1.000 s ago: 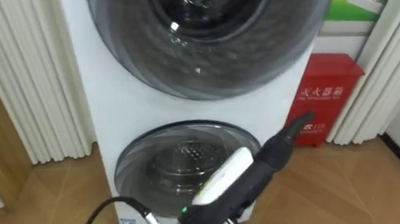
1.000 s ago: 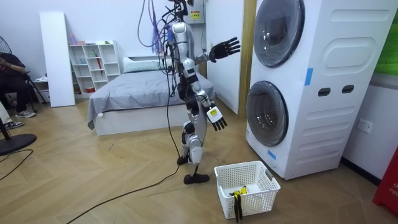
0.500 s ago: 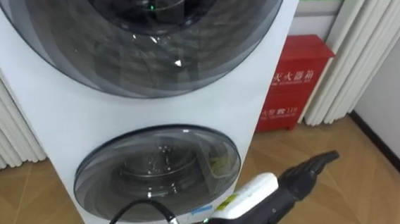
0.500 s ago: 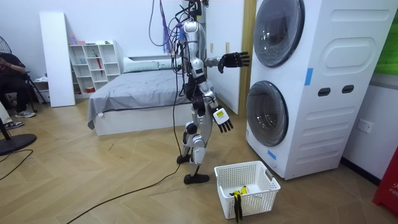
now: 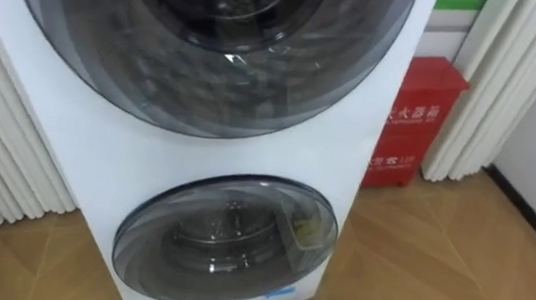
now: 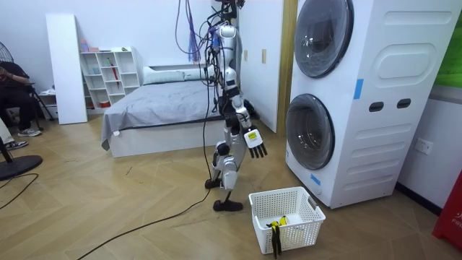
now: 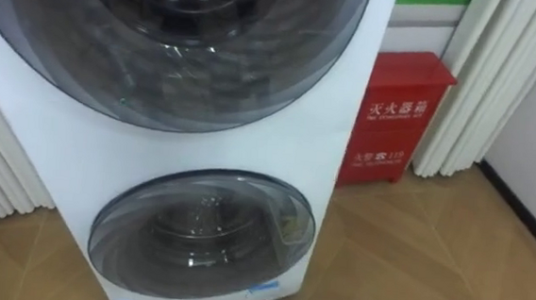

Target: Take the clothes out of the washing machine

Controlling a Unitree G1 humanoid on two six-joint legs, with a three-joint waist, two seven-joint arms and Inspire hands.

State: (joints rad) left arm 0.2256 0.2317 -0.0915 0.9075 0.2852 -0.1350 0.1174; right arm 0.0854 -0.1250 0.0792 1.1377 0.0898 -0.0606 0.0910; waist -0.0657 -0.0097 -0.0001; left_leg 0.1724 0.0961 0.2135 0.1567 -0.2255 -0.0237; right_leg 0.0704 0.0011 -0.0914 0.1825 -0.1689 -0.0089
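R hand [image 6: 254, 142] low, washer [image 5: 343, 165] shut

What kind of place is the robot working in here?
Probably a home-like room, perhaps a bedroom with a laundry corner: a bed, stacked washing machines and a white laundry basket.

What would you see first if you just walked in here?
The tall white washing machine stands out, with a big round upper door and a smaller lower door, both shut. A red box stands on the floor beside it, and in the room view a white basket sits by the robot's feet.
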